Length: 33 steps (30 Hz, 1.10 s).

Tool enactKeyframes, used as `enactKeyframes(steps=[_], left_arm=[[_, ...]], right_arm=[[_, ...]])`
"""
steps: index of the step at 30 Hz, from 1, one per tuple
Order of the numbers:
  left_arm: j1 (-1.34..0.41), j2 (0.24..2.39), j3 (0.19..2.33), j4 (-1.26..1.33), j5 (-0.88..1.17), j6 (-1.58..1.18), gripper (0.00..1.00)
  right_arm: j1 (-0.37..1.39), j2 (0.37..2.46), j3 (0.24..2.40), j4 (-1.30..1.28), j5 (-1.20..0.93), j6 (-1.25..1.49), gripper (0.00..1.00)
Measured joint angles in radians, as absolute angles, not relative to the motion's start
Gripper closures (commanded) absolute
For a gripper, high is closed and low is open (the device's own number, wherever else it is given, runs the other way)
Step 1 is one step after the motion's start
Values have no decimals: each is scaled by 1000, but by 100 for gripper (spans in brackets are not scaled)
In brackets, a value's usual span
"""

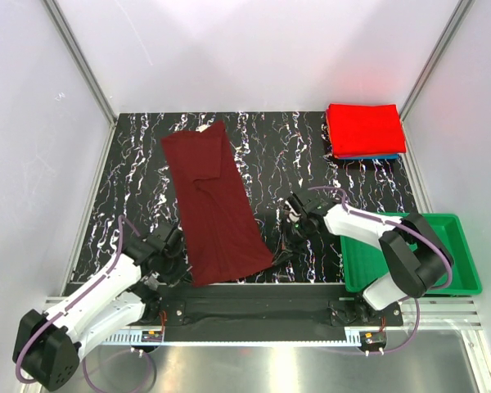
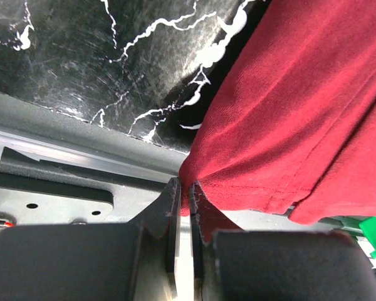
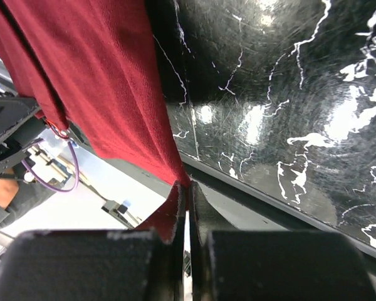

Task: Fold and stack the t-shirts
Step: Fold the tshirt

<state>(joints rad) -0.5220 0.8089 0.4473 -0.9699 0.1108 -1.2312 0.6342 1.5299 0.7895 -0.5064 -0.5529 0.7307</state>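
step: cross-fold starting, maroon shirt (image 1: 215, 205) spread left of tray (image 1: 462, 266) | left jaws and right jaws each pinch a hem corner | next, likely: lift together, carry hem evenly toward collar

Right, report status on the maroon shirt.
Left end effector shut on maroon shirt, near hem. Right end effector shut on same hem. Red shirt stacked far right. Nothing blocking.
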Motion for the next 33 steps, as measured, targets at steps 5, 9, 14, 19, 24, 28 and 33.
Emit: enactKeyframes(steps=[5, 9, 14, 19, 24, 28, 33], left_arm=[[-523, 801, 464, -976, 113, -1231, 100], [-523, 801, 480, -974, 120, -1231, 100], [-523, 816, 484, -995, 115, -1239, 100], [-523, 822, 542, -1067, 93, -1251, 100], [-523, 838, 643, -1087, 62, -1251, 100], [-515, 910, 682, -1069, 49, -1251, 100], [-413, 1040, 722, -1039, 52, -1221, 100]], right_arm=[[635, 1530, 828, -537, -532, 733, 100], [634, 1530, 870, -558, -516, 734, 100], [634, 1531, 890, -586, -513, 733, 100], [634, 1535, 910, -644, -510, 731, 100], [634, 1576, 1033, -715, -479, 711, 100], [634, 1658, 1185, -760, -453, 679, 100], [634, 1792, 1393, -840, -412, 635, 100]])
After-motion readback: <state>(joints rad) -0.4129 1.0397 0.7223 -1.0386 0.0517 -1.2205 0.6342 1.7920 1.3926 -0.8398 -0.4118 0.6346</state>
